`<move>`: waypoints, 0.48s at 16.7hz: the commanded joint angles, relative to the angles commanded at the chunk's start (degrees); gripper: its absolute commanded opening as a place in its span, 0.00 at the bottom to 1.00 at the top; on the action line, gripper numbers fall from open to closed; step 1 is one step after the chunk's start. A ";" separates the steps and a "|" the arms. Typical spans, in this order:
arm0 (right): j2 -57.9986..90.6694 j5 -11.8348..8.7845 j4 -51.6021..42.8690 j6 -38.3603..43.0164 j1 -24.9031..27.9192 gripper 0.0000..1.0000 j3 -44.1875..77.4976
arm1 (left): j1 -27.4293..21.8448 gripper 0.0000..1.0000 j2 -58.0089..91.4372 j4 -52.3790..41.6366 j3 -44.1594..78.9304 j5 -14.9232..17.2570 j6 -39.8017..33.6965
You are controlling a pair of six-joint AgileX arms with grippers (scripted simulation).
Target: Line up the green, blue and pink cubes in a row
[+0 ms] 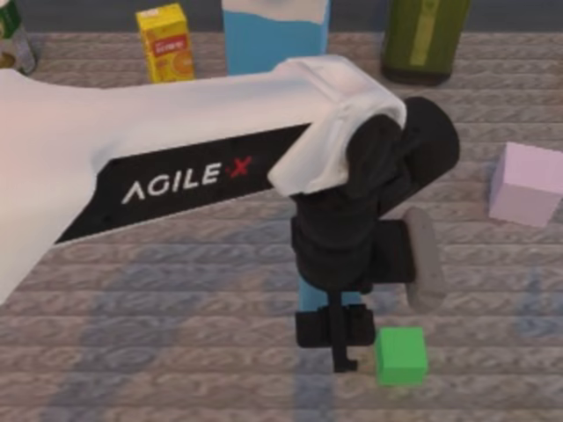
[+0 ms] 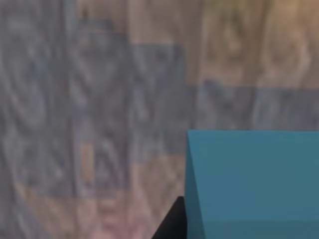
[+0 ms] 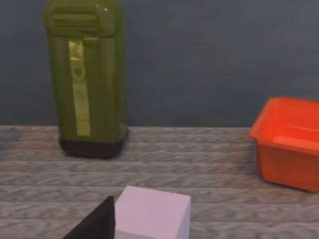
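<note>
Woodgrain table (image 1: 176, 290), matte green cube (image 1: 401, 355).

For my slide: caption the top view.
Left gripper lowers the blue cube beside the green cube; pink cube waits.

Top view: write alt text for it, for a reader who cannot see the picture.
The left arm stretches across the wooden table, its gripper pointing down over a mostly hidden blue cube, just left of a small green cube. A pink cube sits near the right edge. A yellow juice box, a blue carton and a green bottle stand along the far edge.
</note>
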 joint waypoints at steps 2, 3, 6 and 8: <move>0.00 0.00 0.00 0.00 0.00 1.00 0.00 | -0.01 0.00 0.25 0.98 -0.81 -0.01 0.02; 0.00 0.00 0.00 0.00 0.00 1.00 0.00 | 0.03 0.00 0.65 2.37 -1.79 -0.02 -0.03; 0.00 0.00 0.00 0.00 0.00 1.00 0.00 | 0.06 0.00 2.65 8.86 -5.94 0.05 -0.11; 0.00 0.00 0.00 0.00 0.00 1.00 0.00 | -0.05 0.00 3.90 12.70 -8.52 0.06 -0.04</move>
